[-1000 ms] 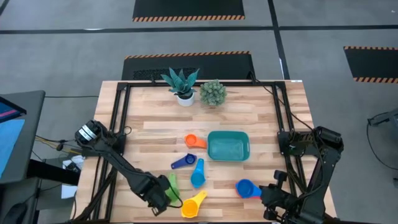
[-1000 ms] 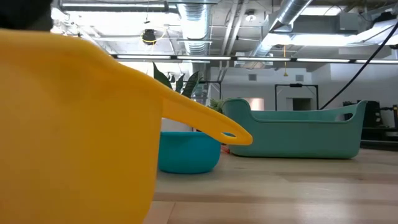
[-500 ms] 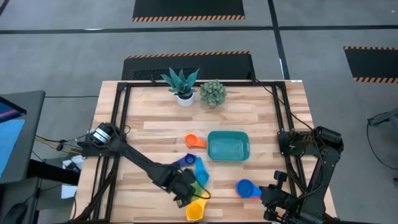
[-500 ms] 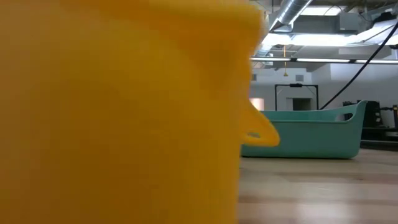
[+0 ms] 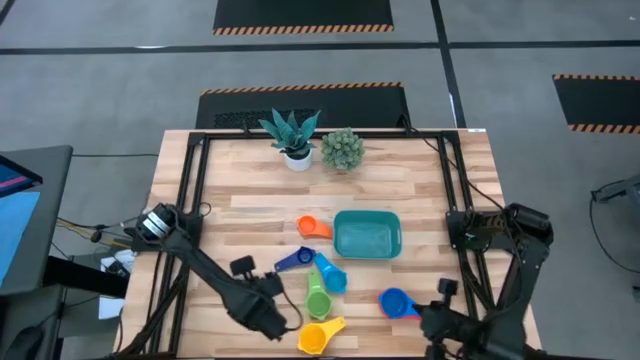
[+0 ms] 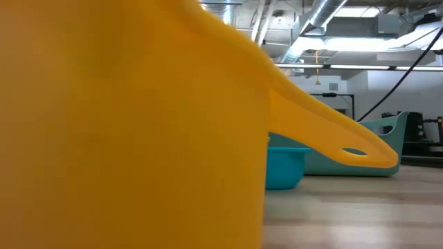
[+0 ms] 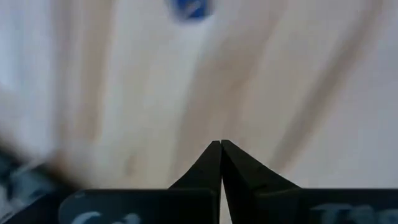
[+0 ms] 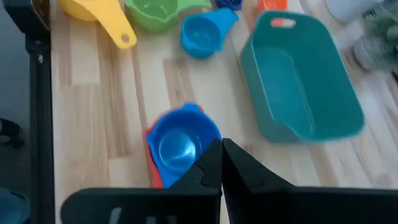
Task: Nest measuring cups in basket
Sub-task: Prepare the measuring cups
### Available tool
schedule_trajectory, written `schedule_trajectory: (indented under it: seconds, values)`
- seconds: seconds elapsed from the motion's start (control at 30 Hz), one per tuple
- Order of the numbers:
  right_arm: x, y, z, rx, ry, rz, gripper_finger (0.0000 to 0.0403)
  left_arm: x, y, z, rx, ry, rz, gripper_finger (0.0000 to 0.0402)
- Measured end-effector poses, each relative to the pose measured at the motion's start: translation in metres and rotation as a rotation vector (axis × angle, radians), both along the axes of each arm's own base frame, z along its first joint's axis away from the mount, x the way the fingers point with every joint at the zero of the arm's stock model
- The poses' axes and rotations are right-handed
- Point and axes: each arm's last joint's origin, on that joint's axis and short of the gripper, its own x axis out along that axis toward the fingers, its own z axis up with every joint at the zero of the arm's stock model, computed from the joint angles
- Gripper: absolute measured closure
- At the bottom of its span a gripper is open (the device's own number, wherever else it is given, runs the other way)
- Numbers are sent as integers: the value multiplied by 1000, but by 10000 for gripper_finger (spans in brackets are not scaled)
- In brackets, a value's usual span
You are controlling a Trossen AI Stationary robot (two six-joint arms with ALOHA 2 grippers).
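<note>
My left gripper (image 5: 268, 318) is shut above bare wood near the table's near edge, left of the green cup (image 5: 318, 298) and the yellow cup (image 5: 316, 338); it touches nothing. The light blue cup (image 5: 332, 276), dark blue cup (image 5: 293, 260) and orange cup (image 5: 312, 227) stand left of the teal basket (image 5: 367, 233). A blue cup sits nested in the red cup (image 8: 180, 144) near the right near corner. My right gripper (image 8: 222, 144) is shut just short of that pair. The yellow cup (image 6: 131, 124) fills most of the low view.
Two white-potted plants (image 5: 298, 135) stand at the table's far edge. Dark frame rails (image 5: 190, 190) run along the left and right sides. Bare wood lies between the plants and the basket (image 8: 301, 87), which holds nothing.
My left gripper swept toward the table's right, then drew back left. The green cup has moved right with it and now sits beside the light blue cup. The yellow cup has slid toward the near edge and turned, its handle now pointing more to the right.
</note>
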Motion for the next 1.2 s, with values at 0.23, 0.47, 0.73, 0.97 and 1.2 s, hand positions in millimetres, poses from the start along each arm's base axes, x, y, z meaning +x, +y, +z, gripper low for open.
schedule_trajectory:
  seconds: [0.23,0.47,0.73,0.97,1.2]
  values:
    - [55,-17,-1,-66,92,147,381,-36,-2,-29,-28,-101,21,402]
    - [71,-30,-3,-58,192,169,388,-15,-23,-54,-310,-340,-172,401]
    - [52,-17,-3,-37,181,171,383,15,-27,-43,-423,-470,-265,401]
    - [38,-9,-3,-43,159,170,388,31,-31,-49,-510,-494,-301,401]
    - [25,-4,-2,-44,129,150,382,59,-54,-63,-557,-469,-420,401]
